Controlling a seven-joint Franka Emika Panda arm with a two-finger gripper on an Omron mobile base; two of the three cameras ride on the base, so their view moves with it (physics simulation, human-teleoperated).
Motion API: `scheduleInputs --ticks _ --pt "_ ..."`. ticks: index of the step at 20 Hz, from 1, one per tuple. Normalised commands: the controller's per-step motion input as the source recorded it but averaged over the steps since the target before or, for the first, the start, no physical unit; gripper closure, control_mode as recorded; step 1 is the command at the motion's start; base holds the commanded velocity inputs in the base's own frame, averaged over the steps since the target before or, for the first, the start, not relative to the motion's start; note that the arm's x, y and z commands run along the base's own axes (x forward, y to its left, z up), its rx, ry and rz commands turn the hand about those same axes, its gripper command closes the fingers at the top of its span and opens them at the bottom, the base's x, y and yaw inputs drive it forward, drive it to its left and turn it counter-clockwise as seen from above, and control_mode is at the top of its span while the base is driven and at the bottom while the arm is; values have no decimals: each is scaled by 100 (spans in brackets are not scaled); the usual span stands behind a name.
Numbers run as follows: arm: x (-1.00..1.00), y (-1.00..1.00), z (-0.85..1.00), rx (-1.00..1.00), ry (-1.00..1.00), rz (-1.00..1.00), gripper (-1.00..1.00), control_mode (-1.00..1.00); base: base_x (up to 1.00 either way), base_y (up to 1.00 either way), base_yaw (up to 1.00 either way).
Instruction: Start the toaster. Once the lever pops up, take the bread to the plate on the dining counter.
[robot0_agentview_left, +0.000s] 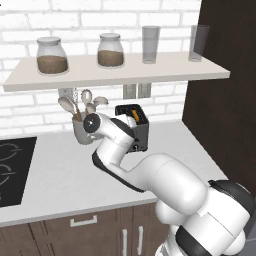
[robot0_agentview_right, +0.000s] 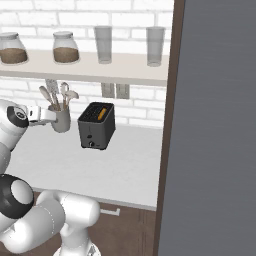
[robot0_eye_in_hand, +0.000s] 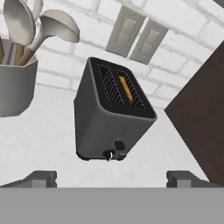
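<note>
Right up close, two dark fingertips of the gripper (robot0_eye_in_hand: 112, 179) spread wide apart, holding nothing. Just past them, straight ahead and a bit higher in the hand view, sits the toaster (robot0_eye_in_hand: 113, 114) on the white worktop (robot0_agentview_left: 55, 175) — its narrow front turned toward the jaws, with the little knob and the dark lever (robot0_eye_in_hand: 119, 146) low on that face, almost in the middle between the tips. Needs only a short push forward and then down on the lever, probably; no turn of the hand, since the toaster's long side already runs away from the jaws. Inside the right-hand slot, the bread (robot0_eye_in_hand: 126, 89) — only an orange edge showing, tucked deep. Off to one side of the toaster, near but not touching, the grey utensil cup (robot0_eye_in_hand: 15, 85) with spoons. Farther back, the brick wall with two pale switches (robot0_eye_in_hand: 136, 36), and up high a shelf (robot0_agentview_left: 115, 72) with jars and glasses.
</note>
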Motion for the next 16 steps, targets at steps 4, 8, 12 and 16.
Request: scheduleInputs --ticks 4,8,12,16 --pt "0 0 0 0 0 0 -100 -100 0 0 0" --pt "0 0 0 0 0 0 -100 -100 0 0 0" --pt "0 0 0 0 0 0 -100 -100 0 0 0" --pt "0 0 0 0 0 0 -100 -100 0 0 0"
